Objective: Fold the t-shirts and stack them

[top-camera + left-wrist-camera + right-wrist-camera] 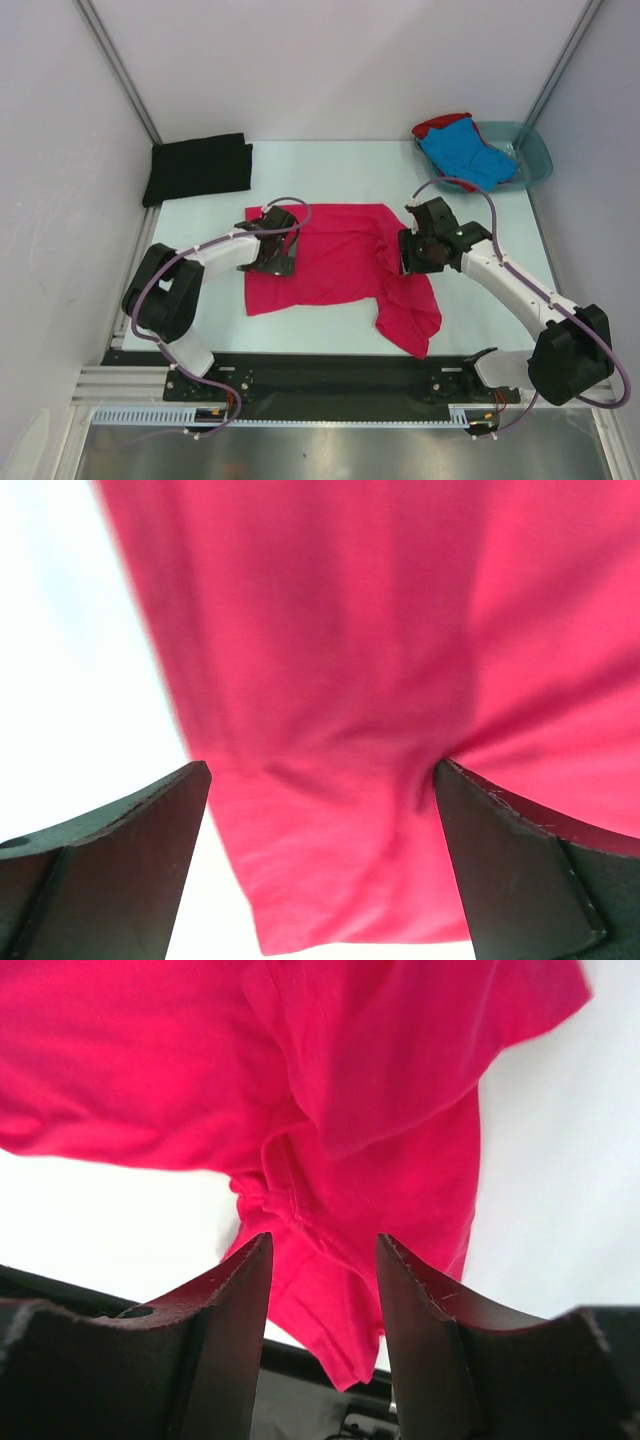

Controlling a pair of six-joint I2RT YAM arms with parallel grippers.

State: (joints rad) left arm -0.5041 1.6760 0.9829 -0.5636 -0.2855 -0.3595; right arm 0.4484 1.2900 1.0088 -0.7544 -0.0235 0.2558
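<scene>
Magenta-pink t-shirt point(335, 255) soft, rumpled | black t-shirt point(198, 168) folded flat rectangle

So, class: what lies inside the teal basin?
A blue t-shirt lies over a red t-shirt in the basin. Anything beneath them is covered.

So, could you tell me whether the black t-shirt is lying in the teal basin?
No, the black t-shirt lies folded at the table's far left corner, far from the basin.

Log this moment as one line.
pink t-shirt spread mid-table | left gripper open over its left edge | right gripper open by bunched right side | black t-shirt folded far-left | blue t-shirt in basin
</scene>
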